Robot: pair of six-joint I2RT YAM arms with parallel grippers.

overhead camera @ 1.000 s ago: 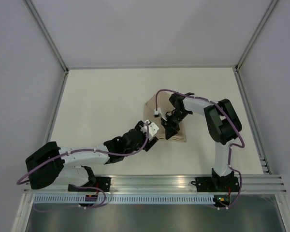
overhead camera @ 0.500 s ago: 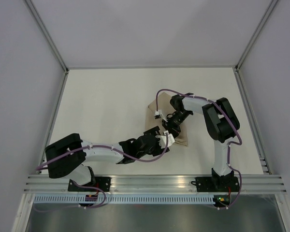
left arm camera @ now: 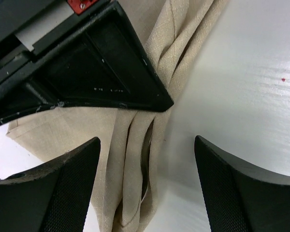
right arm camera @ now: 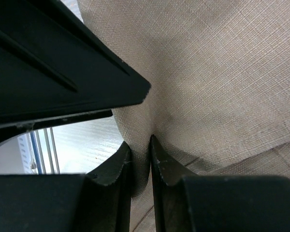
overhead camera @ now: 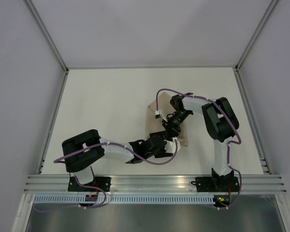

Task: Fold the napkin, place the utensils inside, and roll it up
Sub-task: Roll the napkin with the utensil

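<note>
Currently the white surface (overhead camera: 101, 96) carries the work, with both arms reaching in toward its middle, a little right of centre.

The napkin (left arm camera: 82, 130) lies on the surface in that spot, gathered into a layered, folded bundle rather than spread flat. Long creases run along its edge beside bare surface. From the top camera I see a broad tan part of it showing past the two arms.

My right end effector (right arm camera: 140, 159) is clenched on the napkin. Its two dark fingers (right arm camera: 117, 169) pinch a raised ridge of cloth between them, with fabric filling much of the rest of that wrist view.

My left end effector (left arm camera: 146, 193) is released, jaws wide apart. Its fingers stand either side of the napkin's folded edge (one over cloth, one over bare surface), and I see no contact with either. The right end effector's black body sits just beyond it, with its tip at the same fold.

Inside that fold a narrow pale-grey sliver (left arm camera: 146, 154) shows between the layers. I cannot tell whether it is the fork.
</note>
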